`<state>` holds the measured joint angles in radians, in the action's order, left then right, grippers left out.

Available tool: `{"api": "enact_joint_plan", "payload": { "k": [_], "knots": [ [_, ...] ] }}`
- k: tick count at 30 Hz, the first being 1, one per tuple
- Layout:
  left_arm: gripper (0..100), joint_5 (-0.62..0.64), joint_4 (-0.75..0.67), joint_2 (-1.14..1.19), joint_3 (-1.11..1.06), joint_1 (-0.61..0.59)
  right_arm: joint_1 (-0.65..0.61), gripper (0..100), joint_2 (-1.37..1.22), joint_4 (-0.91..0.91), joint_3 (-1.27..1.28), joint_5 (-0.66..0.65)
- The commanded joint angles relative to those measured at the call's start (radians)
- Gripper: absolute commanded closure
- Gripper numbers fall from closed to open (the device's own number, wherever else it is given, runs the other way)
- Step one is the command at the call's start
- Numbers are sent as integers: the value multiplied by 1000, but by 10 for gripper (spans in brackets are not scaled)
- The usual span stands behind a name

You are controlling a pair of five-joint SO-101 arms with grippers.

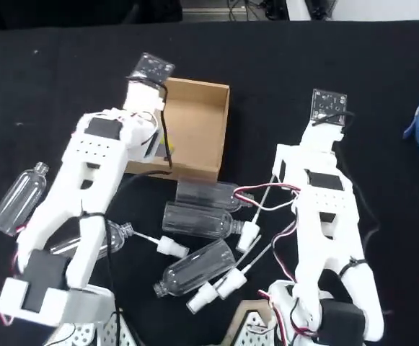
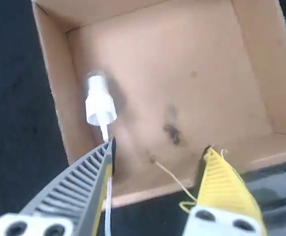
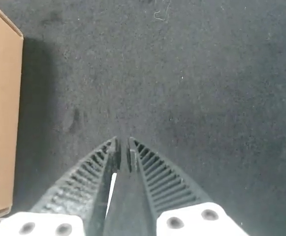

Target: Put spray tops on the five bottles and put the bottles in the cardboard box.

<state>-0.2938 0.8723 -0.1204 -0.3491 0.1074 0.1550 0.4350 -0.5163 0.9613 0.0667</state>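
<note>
Left gripper (image 2: pixel 157 147) hangs over the brown cardboard box (image 1: pixel 202 115) w/ jaws partly open. One white plastic spray top (image 2: pixel 98 105) shows over the box floor by the left jaws. Right gripper (image 3: pixel 123 142) is pressed together over the black tabletop (image 3: pixel 206 73), right of the box. Five clear plastic bottles (image 1: pixel 198 220) lie uncapped on the near side, more spray tops (image 1: pixel 173 247) loose btwn them.

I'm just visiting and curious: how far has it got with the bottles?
Barely begun. No bottle is in the cardboard box; one spray top shows over its floor by the open left claw. The bottles lie apparently uncapped on the table with loose tops nearby; capping and boxing remain.
</note>
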Motion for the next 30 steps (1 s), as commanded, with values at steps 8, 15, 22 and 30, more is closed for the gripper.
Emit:
{"api": "enact_joint_plan", "payload": {
  "k": [8, 15, 22, 30],
  "knots": [
    [845, -21, -172, 94, 61, -31, -14, 983, 31, 25, -4, 5],
    [845, 126, -249, 97, 61, -96, -14, 983, 31, 21, -4, 5],
    [845, 110, -253, 100, 61, -71, -14, 983, 31, 21, -4, 5],
    [845, 110, -242, 259, 160, -77, -14, 983, 31, 20, -2, 5]
  ]
}}
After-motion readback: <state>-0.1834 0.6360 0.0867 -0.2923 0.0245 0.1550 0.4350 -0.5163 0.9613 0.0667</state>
